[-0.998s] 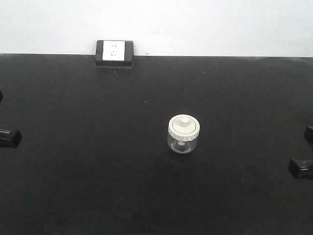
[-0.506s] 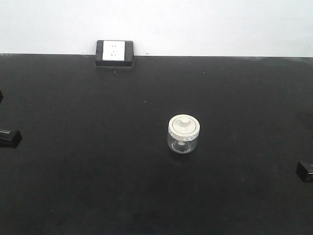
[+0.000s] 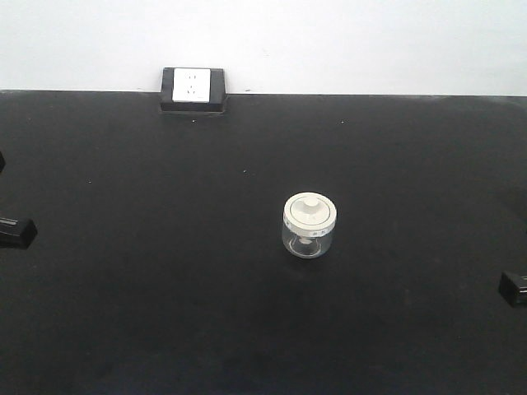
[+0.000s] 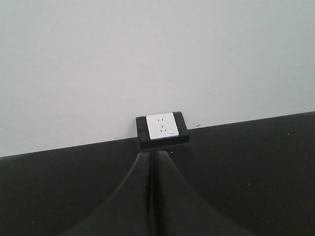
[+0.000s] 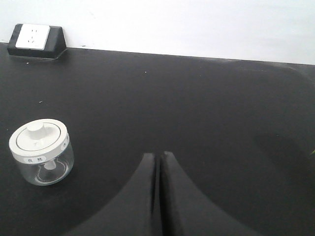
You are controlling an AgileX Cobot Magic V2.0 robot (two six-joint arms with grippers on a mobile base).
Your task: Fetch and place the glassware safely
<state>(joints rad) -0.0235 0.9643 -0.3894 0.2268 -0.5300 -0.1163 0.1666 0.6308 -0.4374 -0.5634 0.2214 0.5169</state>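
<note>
Both pairs of jaws are pressed together with nothing between them. On the right wrist camera the right gripper [image 5: 159, 156] shows its two black fingers meeting along a thin seam, tips resting low over the black table [image 5: 206, 98]. The left gripper [image 4: 153, 153] looks the same from its own camera: two dark fingers closed flat against each other, pointing toward the back wall.

From the front, only small black pieces of the arms poke in at the frame edges, the left one at mid-height on the left side and the right one lower down at the right edge [image 3: 513, 289]. Compared with a second ago, the right arm has pulled back: two black parts showed on that side then, and now only one small block remains, in the same spot as half a second ago. The left piece has not shifted.

Out from the right gripper, to its left and a little ahead, stands the glass jar [image 5: 42, 152], upright, its cream-white lid [image 5: 38, 139] seated with the knob on top. It sits well apart from both grippers, a bit right of the table's centre, and it has not moved across the frames.

Farther back, a white socket plate in a black housing [image 3: 193, 89] sits at the table's rear edge against the pale wall [image 3: 346, 41], directly ahead of the left gripper.
</note>
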